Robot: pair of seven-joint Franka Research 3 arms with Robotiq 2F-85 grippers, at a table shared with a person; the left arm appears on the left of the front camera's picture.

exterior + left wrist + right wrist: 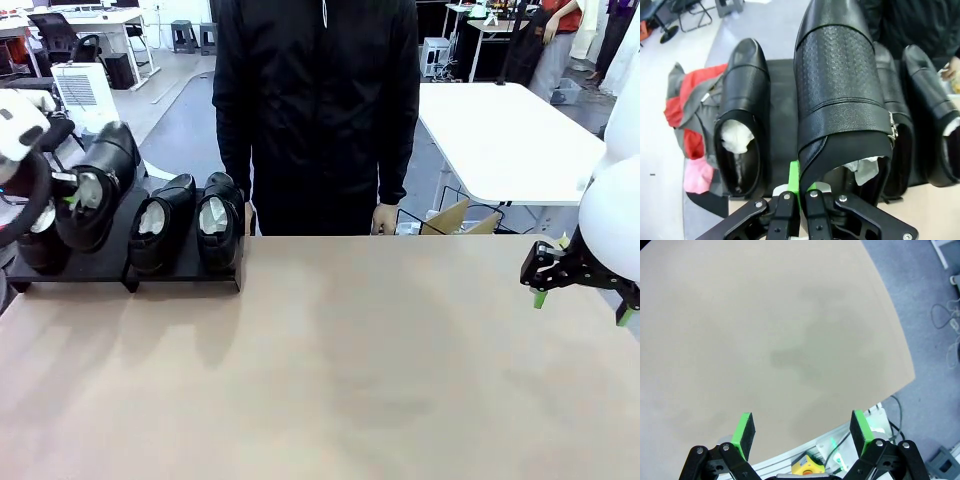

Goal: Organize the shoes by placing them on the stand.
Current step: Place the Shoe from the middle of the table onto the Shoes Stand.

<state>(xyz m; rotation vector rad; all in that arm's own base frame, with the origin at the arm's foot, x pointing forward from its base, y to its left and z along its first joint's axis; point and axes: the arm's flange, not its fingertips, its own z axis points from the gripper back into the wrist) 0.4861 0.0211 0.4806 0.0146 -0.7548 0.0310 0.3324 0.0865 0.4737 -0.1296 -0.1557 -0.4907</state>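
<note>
- Front view: the stand, a low matte-black shelf, sits at the left far edge of the tan table. Two glossy black shoes stand on its right part, side by side with a narrow gap between them, white paper showing inside: one left, the other right.
- Further left, the left claw holds a third shoe by its heel end, tilted toe-up over the stand's left part. A fourth shoe sits low at the stand's left end, half hidden behind the arm.
- A person in a black jacket stands at the far side, one hand hanging by the table edge.
- The right claw hangs over the table's right edge, well apart from the shoes.
- Left wrist view: the left claw is pinched closed on the heel rim of the held shoe, one green pad outside the rim. This shoe has a pebbled band across the top, a smooth toe and a small metal buckle at the side; crumpled paper pokes from its opening.
- Left of it a smooth shoe lies on the stand, paper inside. Two more shoes lie to the right, partly covered. Red and grey cloth lies on the floor beyond.
- Right wrist view: the right claw stands wide open, gripping nothing, its green pads above bare table near the edge.
</note>
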